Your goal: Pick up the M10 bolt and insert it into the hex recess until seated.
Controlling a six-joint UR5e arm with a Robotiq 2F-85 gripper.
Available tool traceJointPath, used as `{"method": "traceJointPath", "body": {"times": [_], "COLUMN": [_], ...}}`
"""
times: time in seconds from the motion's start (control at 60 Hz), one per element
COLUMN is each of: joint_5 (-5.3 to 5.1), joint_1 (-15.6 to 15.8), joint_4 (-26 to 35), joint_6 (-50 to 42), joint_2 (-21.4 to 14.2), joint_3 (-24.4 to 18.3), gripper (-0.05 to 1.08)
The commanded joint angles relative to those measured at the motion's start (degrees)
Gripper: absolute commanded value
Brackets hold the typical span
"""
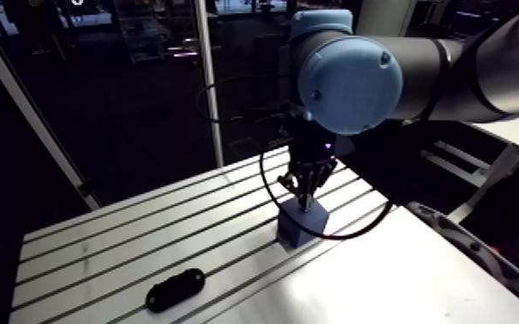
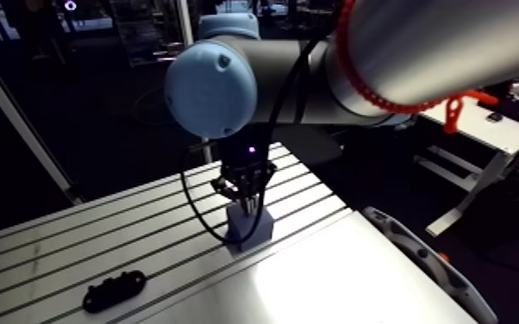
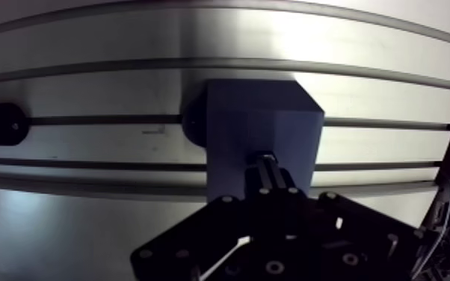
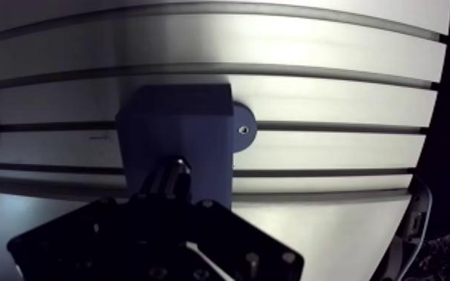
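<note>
While the gripper [image 3: 268, 170] hangs over the blue block [image 3: 262, 123] on the bench [image 3: 86, 90], its fingers sit narrow, pinching the M10 bolt [image 4: 173, 169] at the block's top face. Pick-up done. Block's hex recess hidden beneath; seating unconfirmed, release left. Well apart lies a black holder [image 1: 175, 289].

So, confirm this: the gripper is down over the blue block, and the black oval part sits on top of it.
Wrong. The gripper is down over the blue block, but the black oval part lies on the table, apart from the block; the arm view shows it.
</note>
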State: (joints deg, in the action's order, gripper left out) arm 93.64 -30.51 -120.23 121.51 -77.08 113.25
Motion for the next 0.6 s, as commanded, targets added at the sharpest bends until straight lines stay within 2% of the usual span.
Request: {"method": "traceJointPath", "body": {"times": [0.017,0.6], "joint_5": [0.00,0.00], "joint_1": [0.00,0.00], "joint_4": [-0.06,0.02], "joint_6": [0.01,0.09], "joint_2": [0.22,0.40], "joint_3": [0.00,0.17], "gripper": [1.08,1.08]}}
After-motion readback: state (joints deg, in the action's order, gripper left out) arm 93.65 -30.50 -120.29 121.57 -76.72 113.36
